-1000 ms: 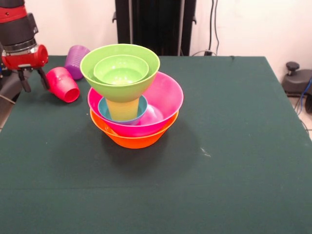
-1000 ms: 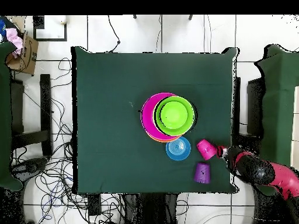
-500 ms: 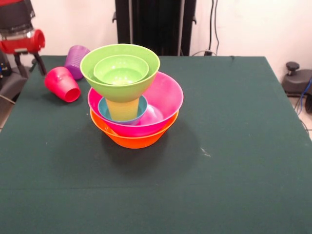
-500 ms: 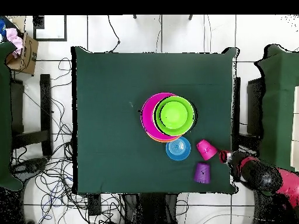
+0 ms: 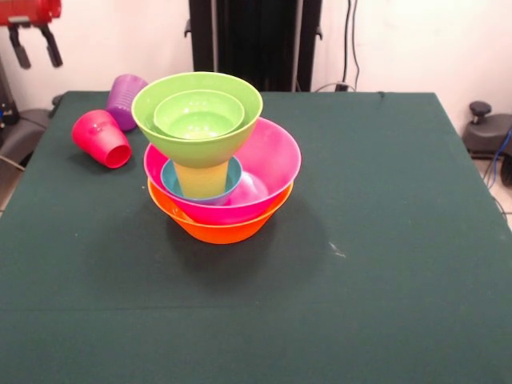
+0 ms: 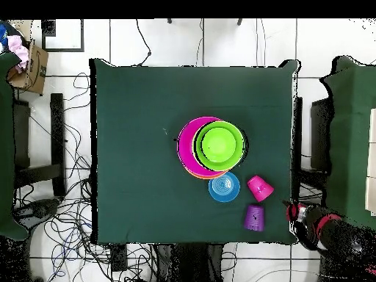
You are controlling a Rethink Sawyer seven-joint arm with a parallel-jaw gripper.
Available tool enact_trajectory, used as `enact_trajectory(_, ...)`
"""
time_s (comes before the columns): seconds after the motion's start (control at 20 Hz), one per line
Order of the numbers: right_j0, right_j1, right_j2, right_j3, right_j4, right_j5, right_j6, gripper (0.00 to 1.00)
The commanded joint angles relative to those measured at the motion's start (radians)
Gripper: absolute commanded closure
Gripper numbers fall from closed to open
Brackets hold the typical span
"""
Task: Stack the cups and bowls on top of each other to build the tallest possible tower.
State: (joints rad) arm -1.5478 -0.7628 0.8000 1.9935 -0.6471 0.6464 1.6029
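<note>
The tower (image 5: 214,156) stands mid-table: orange bowl (image 5: 220,227), pink bowl (image 5: 268,172), a yellow cup (image 5: 202,178) and two green bowls. The gripper (image 5: 34,44) hangs high off the far left corner, fingers spread and empty. To add the red cup (image 5: 101,138), lying tipped beside the purple cup (image 5: 126,99), descend straight and pinch its wall gently.

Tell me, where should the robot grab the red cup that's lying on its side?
Probably by the rim. The red cup lies tipped over on the table, with its closed base turned toward the front camera and its open mouth pointing away toward the far left corner. The gripper could come down from above, one finger inside the mouth and one outside, pinching the upper wall.
</note>
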Motion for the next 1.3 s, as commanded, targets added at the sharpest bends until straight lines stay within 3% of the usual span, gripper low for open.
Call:
enact_trajectory(0.05,0.080,-0.080,-0.109,0.118,0.042,-0.077,0.196,0.00)
enact_trajectory(0.8,0.182,0.024,-0.314,0.127,0.028,-0.344,0.349,0.00)
enact_trajectory(1.1,0.226,0.029,-0.376,0.166,0.034,-0.433,0.407,0.00)
enact_trajectory(1.3,0.288,0.014,-0.414,0.191,0.056,-0.481,0.460,0.00)
